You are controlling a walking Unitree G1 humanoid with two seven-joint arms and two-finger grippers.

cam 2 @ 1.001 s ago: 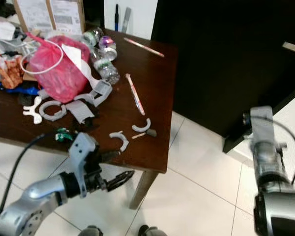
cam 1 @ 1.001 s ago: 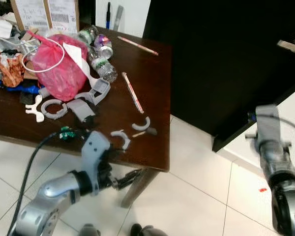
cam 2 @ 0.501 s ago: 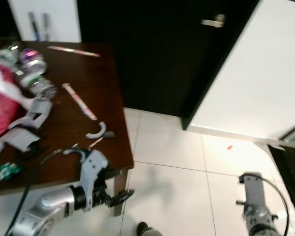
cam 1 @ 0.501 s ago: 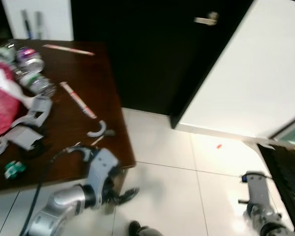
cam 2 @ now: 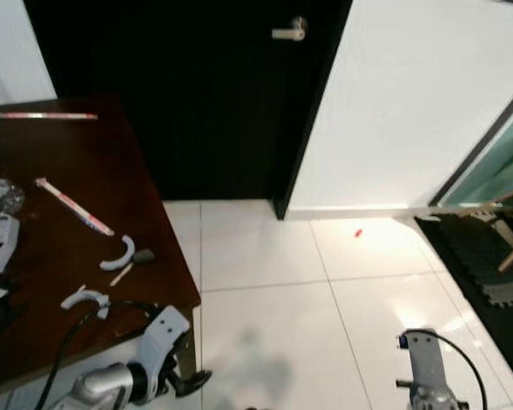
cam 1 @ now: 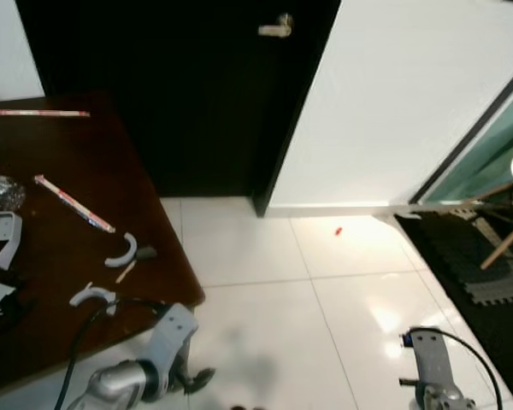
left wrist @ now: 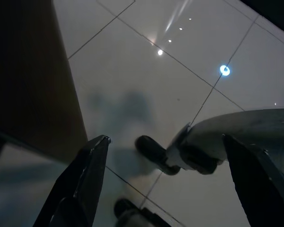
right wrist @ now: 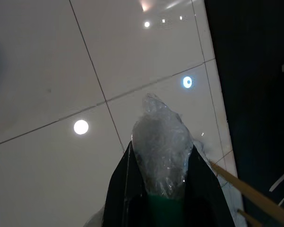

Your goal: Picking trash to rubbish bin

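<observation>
The right gripper [right wrist: 163, 189] hangs low over the white floor tiles [right wrist: 47, 71], its fingers clamped on a crumpled clear plastic bottle [right wrist: 162, 142]. The left gripper [left wrist: 165, 184] hangs beside the dark table [cam 1: 51, 256], fingers spread apart, empty.

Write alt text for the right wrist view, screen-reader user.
The right gripper is shut on a crumpled clear plastic bottle, held between its two black fingers over a glossy white tiled floor with ceiling-light reflections. A dark mat lies along one side, with thin wooden legs crossing near the gripper.
</observation>
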